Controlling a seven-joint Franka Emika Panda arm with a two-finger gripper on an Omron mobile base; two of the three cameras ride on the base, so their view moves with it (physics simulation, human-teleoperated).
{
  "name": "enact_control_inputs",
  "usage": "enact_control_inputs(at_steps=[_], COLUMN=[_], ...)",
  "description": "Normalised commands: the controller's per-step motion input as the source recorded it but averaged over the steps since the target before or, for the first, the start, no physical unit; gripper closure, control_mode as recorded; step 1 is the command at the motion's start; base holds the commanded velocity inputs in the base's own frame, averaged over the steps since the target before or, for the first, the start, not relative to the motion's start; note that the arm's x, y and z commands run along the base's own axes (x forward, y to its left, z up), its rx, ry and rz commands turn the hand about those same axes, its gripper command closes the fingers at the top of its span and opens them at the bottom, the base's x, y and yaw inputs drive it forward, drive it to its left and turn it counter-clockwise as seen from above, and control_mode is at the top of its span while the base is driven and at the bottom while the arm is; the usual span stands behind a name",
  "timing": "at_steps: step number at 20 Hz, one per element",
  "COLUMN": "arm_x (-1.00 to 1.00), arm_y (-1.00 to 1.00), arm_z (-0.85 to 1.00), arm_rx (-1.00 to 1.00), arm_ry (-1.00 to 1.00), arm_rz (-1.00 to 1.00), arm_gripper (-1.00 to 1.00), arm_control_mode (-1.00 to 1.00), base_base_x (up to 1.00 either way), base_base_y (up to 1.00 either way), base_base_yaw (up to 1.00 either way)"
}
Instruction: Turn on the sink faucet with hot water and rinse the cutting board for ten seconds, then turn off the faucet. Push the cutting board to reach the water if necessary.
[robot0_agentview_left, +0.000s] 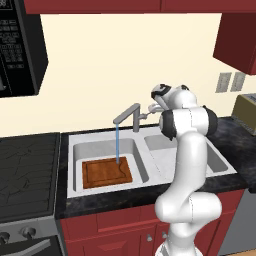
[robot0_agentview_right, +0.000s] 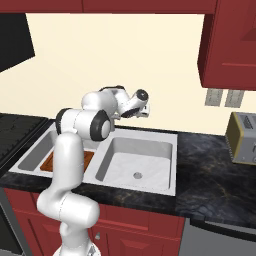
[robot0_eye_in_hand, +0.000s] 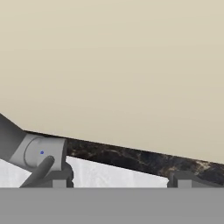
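A: Water (robot0_agentview_left: 117, 144) runs, a thin blue stream dropping straight from the spout tip of the sink faucet (robot0_agentview_left: 131, 115) into the left, deeper basin of the sink (robot0_agentview_left: 75, 150).

B: Cutting board (robot0_agentview_left: 107, 171) lies flat on that basin's floor. The stream lands on its far edge, toward the right corner. In the right base view a strip of the board (robot0_agentview_right: 50, 161) shows behind the arm.

A: Gripper (robot0_agentview_left: 154, 107) sits at the faucet's right side, level with the small side lever, hand pointing toward the post.

B: Hand view: two fingertips (robot0_eye_in_hand: 57, 177) rise well apart, so the jaws stand wide open, nothing clamped between them. The faucet's grey post and lever (robot0_eye_in_hand: 40, 154) lie at the left fingertip; contact cannot be told.

A: Black speckled counter (robot0_agentview_right: 210, 165) runs around the sink. Toaster (robot0_agentview_right: 242, 137) stands on it at far right. Right basin with round drain (robot0_agentview_right: 137, 175) holds nothing.
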Motion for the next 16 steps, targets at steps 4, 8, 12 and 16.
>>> enact_control_inputs(at_steps=[4, 8, 12, 16], arm_x=[0.00, 0.00, 0.00, 0.00], arm_y=[0.21, 0.23, 0.27, 0.32], arm_z=[0.00, -0.01, -0.03, -0.02], arm_rx=[0.00, 0.00, 0.00, 0.00], arm_ry=[0.00, 0.01, 0.00, 0.01], arm_rz=[0.00, 0.00, 0.00, 0.00], arm_gripper=[-1.00, -1.00, -1.00, -1.00], arm_control_mode=[-1.00, -1.00, -1.00, -1.00], base_base_x=[0.00, 0.00, 0.00, 0.00], base_base_y=[0.00, 0.00, 0.00, 0.00], base_base_yaw=[0.00, 0.00, 0.00, 0.00])
